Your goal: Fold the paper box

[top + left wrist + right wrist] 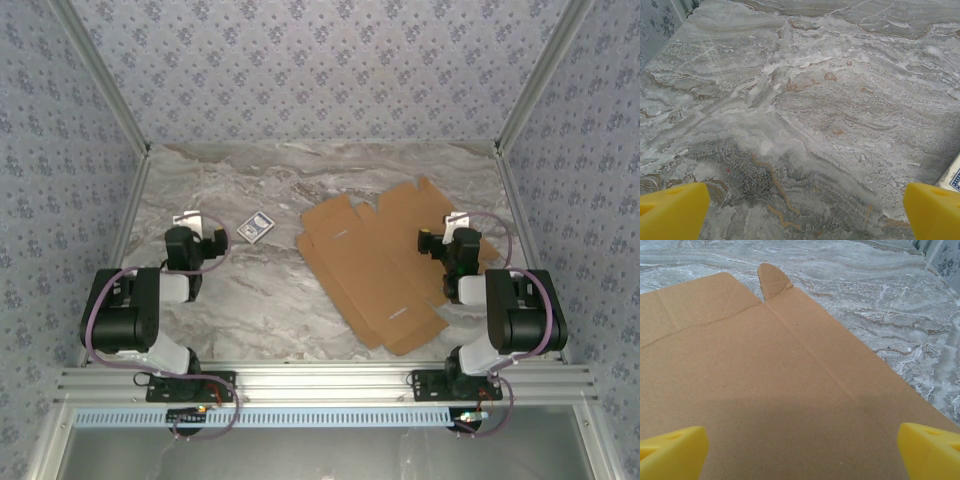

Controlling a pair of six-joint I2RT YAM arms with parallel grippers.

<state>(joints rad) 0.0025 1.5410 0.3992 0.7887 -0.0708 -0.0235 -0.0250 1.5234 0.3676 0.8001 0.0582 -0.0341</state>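
The paper box [375,265] is a flat tan-brown die-cut cardboard sheet lying unfolded on the marble table, right of centre. In the right wrist view the paper box [765,385] spreads under the camera, with creases and a rounded tab at the top. My right gripper [438,243] hovers over the sheet's right part; its yellow fingertips [672,452] stand wide apart, open, with nothing between them. My left gripper [195,240] sits at the left over bare marble, open; its yellow fingertips [672,212] are spread wide.
A small dark blue-and-white card [256,227] lies on the table [280,300] between the left gripper and the sheet; its corner [954,177] shows at the right edge of the left wrist view. Patterned walls enclose the table on three sides.
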